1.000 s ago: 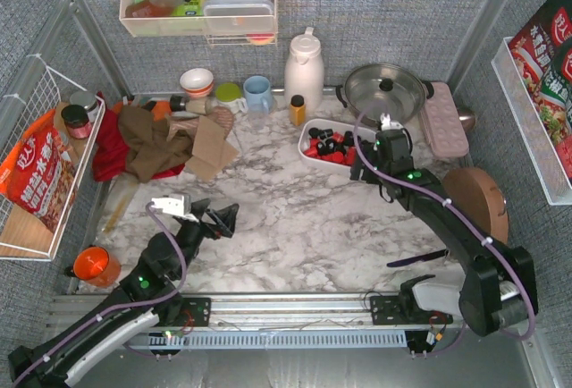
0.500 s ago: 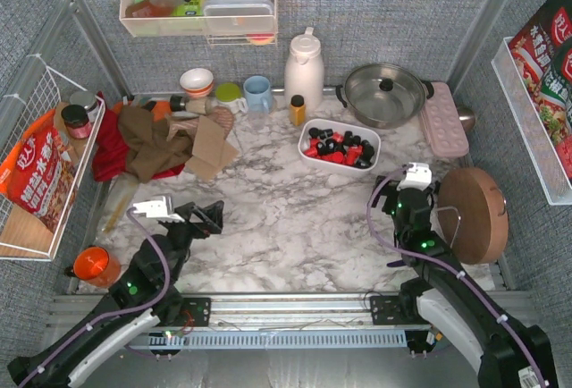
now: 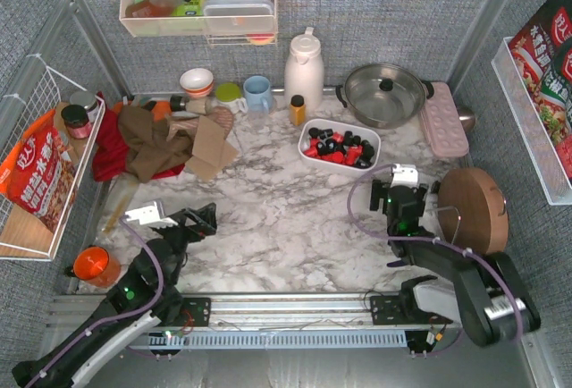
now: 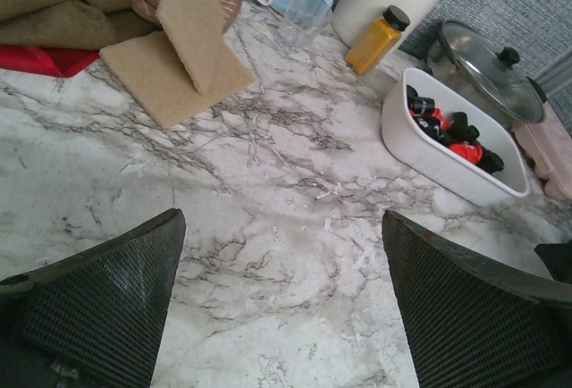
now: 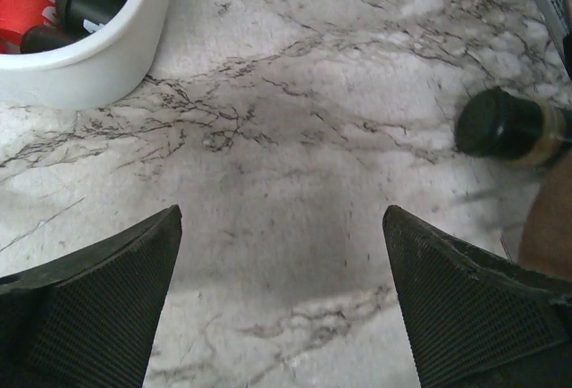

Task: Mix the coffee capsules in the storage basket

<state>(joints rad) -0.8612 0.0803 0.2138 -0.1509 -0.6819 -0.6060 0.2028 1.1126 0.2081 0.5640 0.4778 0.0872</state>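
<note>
Red and black capsules (image 3: 338, 146) lie heaped together in the white basket (image 3: 336, 164), which sits on the marble counter (image 3: 286, 218), right of centre and toward the back. Just behind the basket's left end stands a black-capped yellow bottle (image 3: 298, 109), with a white jug (image 3: 304, 68) behind that. A lidded pot (image 3: 384, 93) stands at the basket's right rear, and a pink tray (image 3: 444, 122) lies right of the pot.

Right gripper (image 3: 394, 195): over bare counter just in front of the basket's right end, not touching it, jaws spread wide with nothing between them. Its wrist view shows the basket's rounded corner at upper left and a dark-capped bottle (image 5: 505, 127) lying on its side at right. A round brown board (image 3: 474, 211) is just right of this arm.

Left gripper (image 3: 202, 220): well apart from the basket, over the near left of the counter, jaws spread wide and empty. Its wrist view shows the basket at upper right.

Folded cardboard (image 3: 211, 145) and a brown cloth (image 3: 147, 142) lie at the left rear, with a blue mug (image 3: 257, 93) behind them
</note>
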